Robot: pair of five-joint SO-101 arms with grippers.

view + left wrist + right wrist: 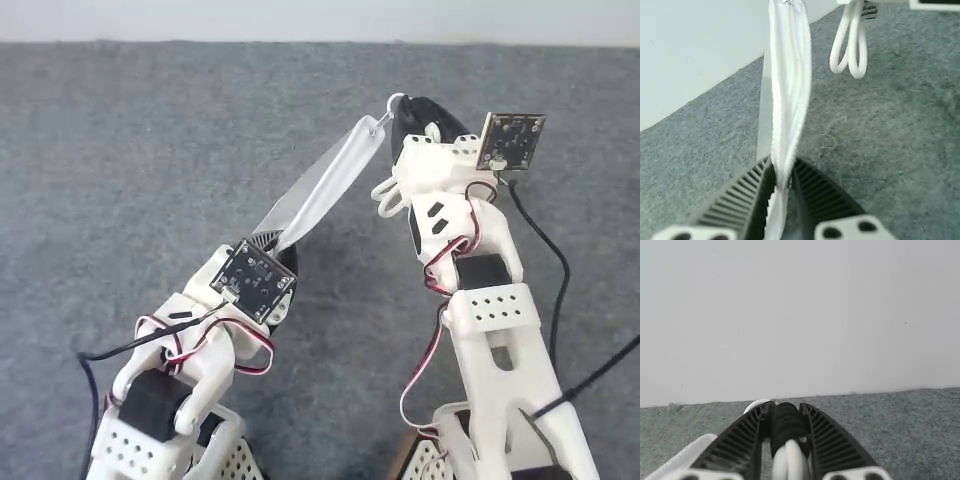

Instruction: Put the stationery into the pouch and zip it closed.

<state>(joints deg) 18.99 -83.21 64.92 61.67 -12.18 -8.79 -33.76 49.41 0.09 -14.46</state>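
We start at the left tool, whose jaws are pressed together on the near end of the pouch, with the zip edge standing up between them. From there the pouch runs straight away from that tool, held up off the table. In the high view its long axis slants from the left tool, just below the centre of the frame, up to the right tool in the upper right.

The right tool is clamped on a black piece, and white cord loops hang beneath that arm. We judge the black piece to be the pull at the pouch's far end, though the join is too small to tell.

So the pouch hangs stretched between both tools, and any zip travel has to follow that diagonal. We judge that the left tool anchors the lower-left end. The right tool sits at the upper-right end and is the nearer one to work the slider along the line.
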